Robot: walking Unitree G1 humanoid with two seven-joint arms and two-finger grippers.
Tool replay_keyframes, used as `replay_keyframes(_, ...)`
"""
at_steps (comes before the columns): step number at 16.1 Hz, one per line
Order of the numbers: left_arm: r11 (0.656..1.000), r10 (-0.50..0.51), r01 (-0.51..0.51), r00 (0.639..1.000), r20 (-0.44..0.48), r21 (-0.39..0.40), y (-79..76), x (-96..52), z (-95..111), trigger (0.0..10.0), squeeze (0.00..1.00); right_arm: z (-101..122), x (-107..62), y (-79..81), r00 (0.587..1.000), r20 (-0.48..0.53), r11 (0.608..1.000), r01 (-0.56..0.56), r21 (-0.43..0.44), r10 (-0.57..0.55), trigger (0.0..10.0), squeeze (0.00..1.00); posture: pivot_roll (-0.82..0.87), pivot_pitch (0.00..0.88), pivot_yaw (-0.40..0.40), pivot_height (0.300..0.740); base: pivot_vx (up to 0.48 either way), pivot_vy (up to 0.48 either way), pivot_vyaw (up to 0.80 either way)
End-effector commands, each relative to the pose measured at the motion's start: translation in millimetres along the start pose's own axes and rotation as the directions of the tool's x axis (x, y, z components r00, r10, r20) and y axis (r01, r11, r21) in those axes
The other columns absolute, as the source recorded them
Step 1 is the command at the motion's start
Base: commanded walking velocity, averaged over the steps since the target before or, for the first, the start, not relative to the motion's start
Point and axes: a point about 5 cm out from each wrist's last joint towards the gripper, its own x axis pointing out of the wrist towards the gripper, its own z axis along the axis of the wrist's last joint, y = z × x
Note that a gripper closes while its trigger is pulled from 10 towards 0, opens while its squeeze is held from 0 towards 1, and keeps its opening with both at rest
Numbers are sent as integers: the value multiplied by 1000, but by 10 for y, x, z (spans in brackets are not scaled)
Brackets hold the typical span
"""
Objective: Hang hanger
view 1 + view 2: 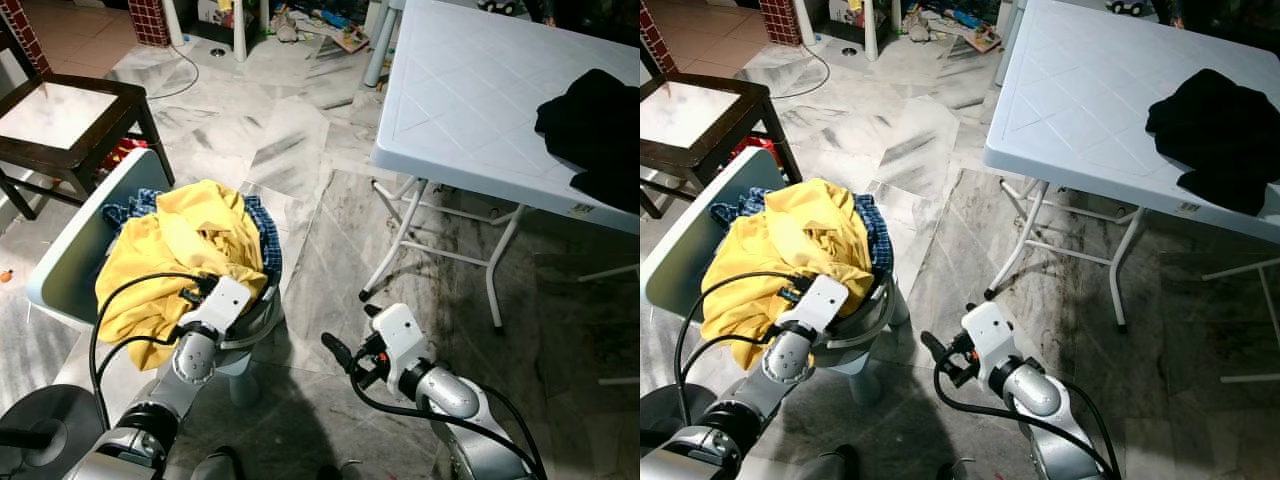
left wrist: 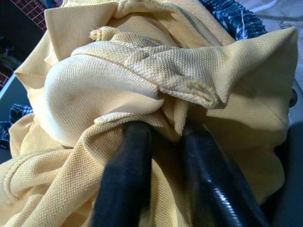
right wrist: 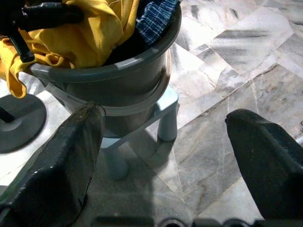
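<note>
The left gripper (image 2: 163, 137) is pushed into a crumpled yellow knit polo shirt (image 1: 175, 250), its two black fingers (image 2: 125, 175) close together with a fold of the fabric pinched between them. The shirt is heaped on top of a dark grey round plastic bucket (image 3: 118, 80), with a blue-and-white checked cloth (image 1: 262, 225) under and behind it. The bucket rests on a pale plastic chair (image 1: 70, 255), seen from above in the head views. The right gripper (image 3: 165, 156) hangs low over the grey marbled tile floor (image 1: 300, 130), just beside the bucket and apart from it; its fingers stand wide and hold nothing. No hanger can be made out in any view, so its position cannot be told. A white plastic folding table (image 1: 460, 90) stands to the robot's right, with a crumpled black garment (image 1: 595, 130) lying at its far right. A dark wooden chair (image 1: 70, 115) stands to the left of the bucket, farther off.
</note>
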Motion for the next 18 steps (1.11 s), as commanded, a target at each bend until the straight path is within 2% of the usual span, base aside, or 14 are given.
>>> replay_keyframes(1,1000,-5,6,1000,8,-13,1,2,6,0,0,-37,-22,6,1000,-12,1000,7,1,-7,10000,0,-104,166,-106,740,0,0,0)
replay_keyframes(8,999,35,-34,998,46,-20,50,7,43,0,0,-30,-5,8,1000,-9,1000,3,-1,-3,10000,0,-95,165,-109,740,0,0,0)
replay_keyframes(11,998,61,-57,993,98,-40,102,-20,78,0,0,-31,-12,1,1000,-9,1000,5,-2,-5,10000,0,-99,166,-108,740,0,0,0)
replay_keyframes(13,995,98,-93,975,200,-38,201,-128,150,0,0,-35,-31,-16,1000,-9,1000,11,1,-11,10000,0,-94,167,-104,740,0,0,0)
replay_keyframes(14,994,113,-110,969,219,-23,250,-191,155,0,0,-38,-36,-23,1000,-10,1000,14,1,-14,10000,0,-85,168,-101,740,0,0,0)
replay_keyframes(17,978,154,-190,933,326,81,497,-484,241,0,0,-42,-16,-34,1000,-9,1000,15,4,-15,10000,0,-41,171,-98,740,0,0,0)
replay_keyframes(18,971,123,-190,917,380,145,596,-562,338,0,0,-34,30,-24,1000,-6,1000,3,2,-3,10000,0,-23,171,-99,740,0,0,0)
